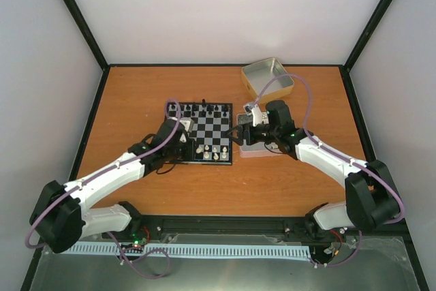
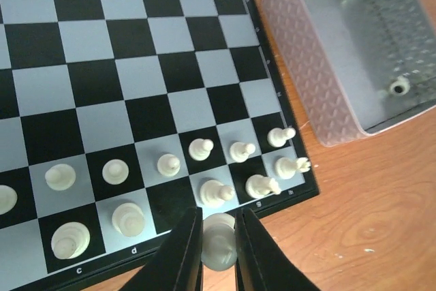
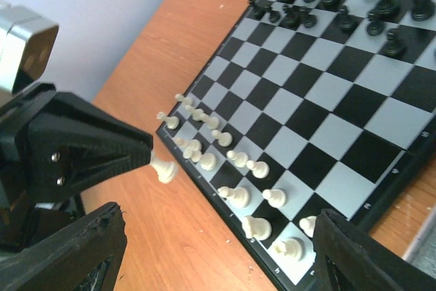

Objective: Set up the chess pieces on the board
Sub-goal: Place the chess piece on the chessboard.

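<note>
The board (image 1: 204, 127), a small square of black and silvery-grey checks with a black border, lies near the middle of the orange wooden table (image 1: 136, 93). White letters are printed along its near border: "c" (image 2: 78, 270) and "d" (image 2: 133, 251) can be read, while the other marks along that edge and up the right side are too small or blurred to make out. The white pieces (image 2: 168, 163) stand in the two rows nearest the arms, and the black pieces (image 3: 381, 11) fill the far rows. The left end effector (image 2: 218, 215) is pinching one cream-white piece (image 2: 219, 243) between its dark fingers (image 2: 182, 253). That piece is just off the board's near edge, beside the border and over the bare wood; I cannot tell whether it touches the table. The right end effector (image 3: 216, 215) is spread wide with nothing between its fingers (image 3: 368, 257). It hangs beside the board's right edge, above a shallow metal tin (image 2: 306, 80) with a diamond-embossed wall. One small pale object (image 2: 399, 86) lies in that tin, too small to identify. A second tin (image 1: 268, 78) sits well apart, near the table's far edge.
</note>
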Controlling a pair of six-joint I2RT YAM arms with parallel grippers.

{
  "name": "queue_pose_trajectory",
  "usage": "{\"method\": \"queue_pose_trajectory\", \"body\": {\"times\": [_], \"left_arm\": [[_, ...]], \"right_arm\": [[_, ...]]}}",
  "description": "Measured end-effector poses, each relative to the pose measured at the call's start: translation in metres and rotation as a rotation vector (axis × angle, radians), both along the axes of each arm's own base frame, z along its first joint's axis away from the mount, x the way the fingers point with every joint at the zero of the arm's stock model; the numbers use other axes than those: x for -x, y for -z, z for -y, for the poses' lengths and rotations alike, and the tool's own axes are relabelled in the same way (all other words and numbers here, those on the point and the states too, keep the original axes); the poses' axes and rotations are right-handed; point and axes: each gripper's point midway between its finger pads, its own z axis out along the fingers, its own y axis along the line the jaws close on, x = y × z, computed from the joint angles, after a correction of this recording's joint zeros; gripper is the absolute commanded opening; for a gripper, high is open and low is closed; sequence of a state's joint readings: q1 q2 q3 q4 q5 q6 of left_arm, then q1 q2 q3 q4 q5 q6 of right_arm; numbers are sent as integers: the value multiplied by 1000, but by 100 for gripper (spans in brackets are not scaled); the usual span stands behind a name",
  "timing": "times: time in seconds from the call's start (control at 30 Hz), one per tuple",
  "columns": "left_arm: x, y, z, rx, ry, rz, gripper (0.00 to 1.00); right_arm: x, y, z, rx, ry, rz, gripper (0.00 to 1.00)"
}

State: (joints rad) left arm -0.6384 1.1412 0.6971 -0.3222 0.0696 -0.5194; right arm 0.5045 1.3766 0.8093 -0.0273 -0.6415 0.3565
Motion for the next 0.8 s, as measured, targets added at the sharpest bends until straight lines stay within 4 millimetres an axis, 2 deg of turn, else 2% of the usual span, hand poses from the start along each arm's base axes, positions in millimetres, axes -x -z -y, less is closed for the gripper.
{"method": "queue_pose_trajectory", "body": {"times": [0.47,0.8], "left_arm": [[5,54,5,-298,-25,29,1],[-2,58,8,-312,-31,52,2]], "right_arm": [[-15,9,11,41,117,-17,74],[-17,10,13,45,131,-21,73]]}}
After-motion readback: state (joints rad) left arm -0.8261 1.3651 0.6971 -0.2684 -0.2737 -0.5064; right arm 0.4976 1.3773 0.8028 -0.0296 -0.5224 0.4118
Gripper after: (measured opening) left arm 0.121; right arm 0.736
